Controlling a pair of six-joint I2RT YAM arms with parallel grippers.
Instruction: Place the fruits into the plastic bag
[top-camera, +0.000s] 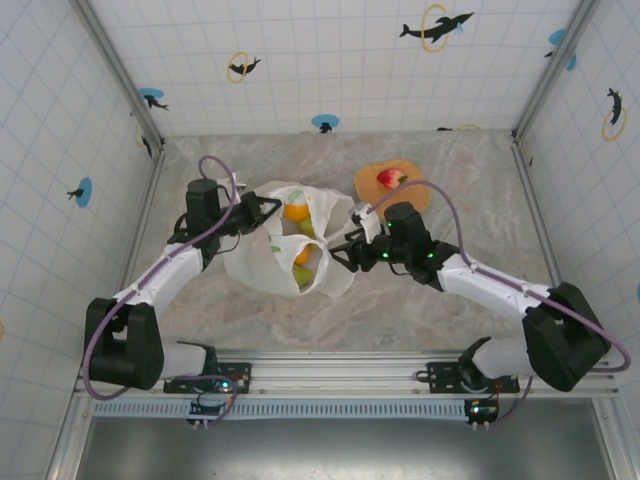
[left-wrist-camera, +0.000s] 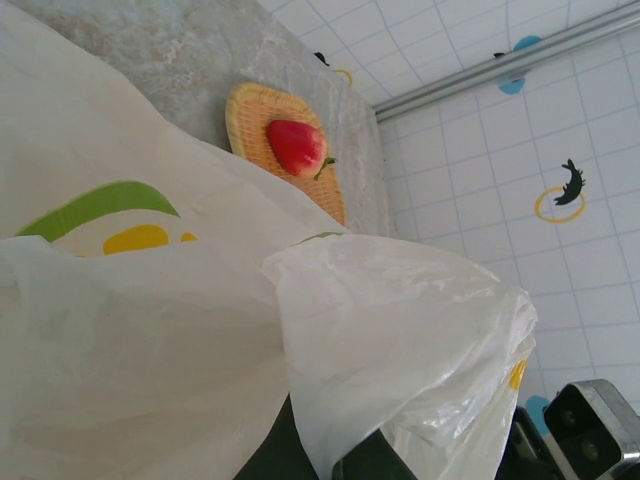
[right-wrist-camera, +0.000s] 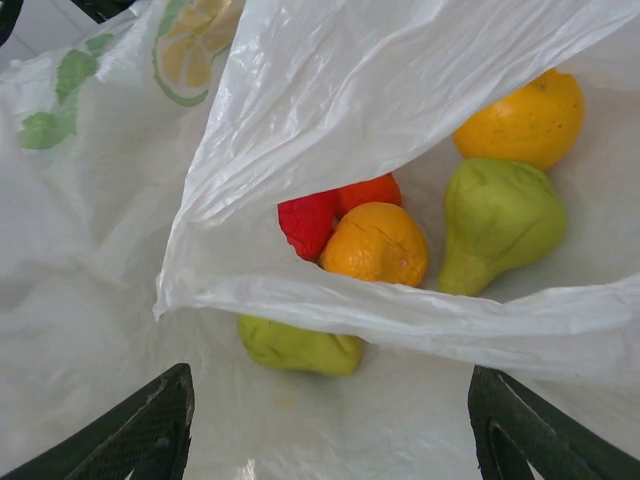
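Left gripper (top-camera: 268, 212) tight on plastic bag (top-camera: 250, 268); right gripper (right-wrist-camera: 330, 390) wide apart, empty, above fruits (right-wrist-camera: 377, 243).

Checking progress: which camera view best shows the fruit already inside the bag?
The right wrist view: it looks into the plastic bag at an orange, a green pear and more, close up. The top external view shows small patches of them through the opening. The left wrist view shows the bag's outside.
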